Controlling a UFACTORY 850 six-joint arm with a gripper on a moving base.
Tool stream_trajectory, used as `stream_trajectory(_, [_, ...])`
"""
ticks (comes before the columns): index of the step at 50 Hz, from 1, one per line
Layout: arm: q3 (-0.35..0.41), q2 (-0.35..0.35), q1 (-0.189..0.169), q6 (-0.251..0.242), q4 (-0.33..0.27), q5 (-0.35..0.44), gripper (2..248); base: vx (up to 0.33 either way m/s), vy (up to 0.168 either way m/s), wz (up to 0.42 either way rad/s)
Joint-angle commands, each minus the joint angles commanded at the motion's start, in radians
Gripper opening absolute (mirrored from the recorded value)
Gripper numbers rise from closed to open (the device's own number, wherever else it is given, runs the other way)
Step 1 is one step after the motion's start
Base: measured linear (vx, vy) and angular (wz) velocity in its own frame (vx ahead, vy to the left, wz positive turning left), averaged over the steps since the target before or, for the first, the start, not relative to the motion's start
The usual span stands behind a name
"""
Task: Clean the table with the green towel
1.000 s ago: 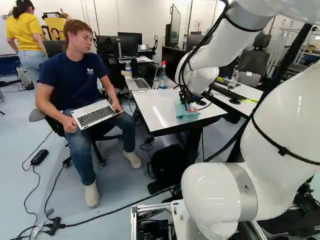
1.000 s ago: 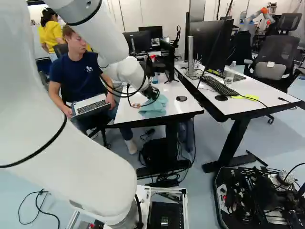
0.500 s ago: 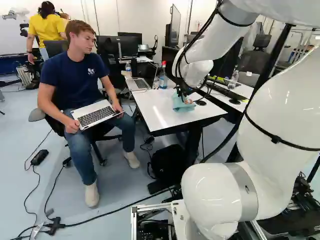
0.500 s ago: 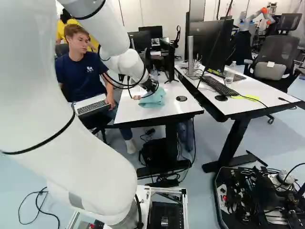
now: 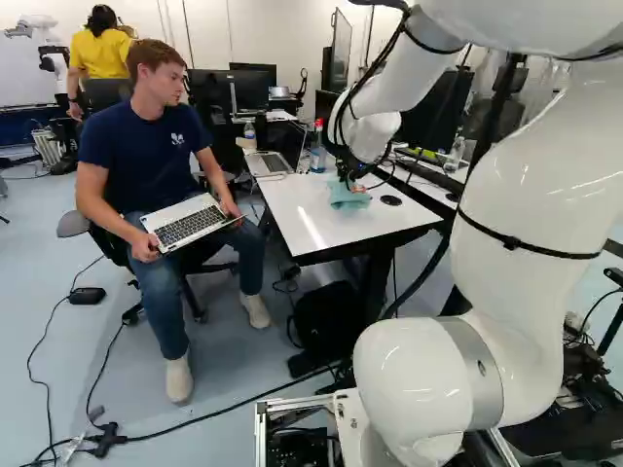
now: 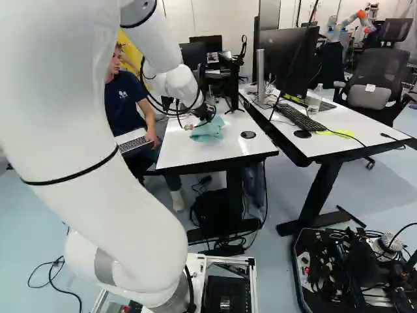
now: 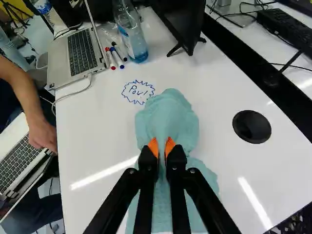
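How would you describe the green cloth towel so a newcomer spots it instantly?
On the white rectangular table lies a crumpled blue-green cloth towel, pinched in the black two-fingered gripper. Unlike the round black disc nearby, it is soft and rumpled.

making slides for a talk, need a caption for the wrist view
Black gripper pinching the green towel on a white table, a blue starburst drawing just past its edge.

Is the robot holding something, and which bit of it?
Yes, the gripper holds the green towel by a bunched-up fold near its middle, pinched between the orange pads.
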Motion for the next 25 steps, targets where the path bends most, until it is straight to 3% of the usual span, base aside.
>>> stream_trajectory(25, [-0.132, -0.118, 0.026, 0.000, 0.000, 0.000, 36, 0.000, 0.000, 0.000])
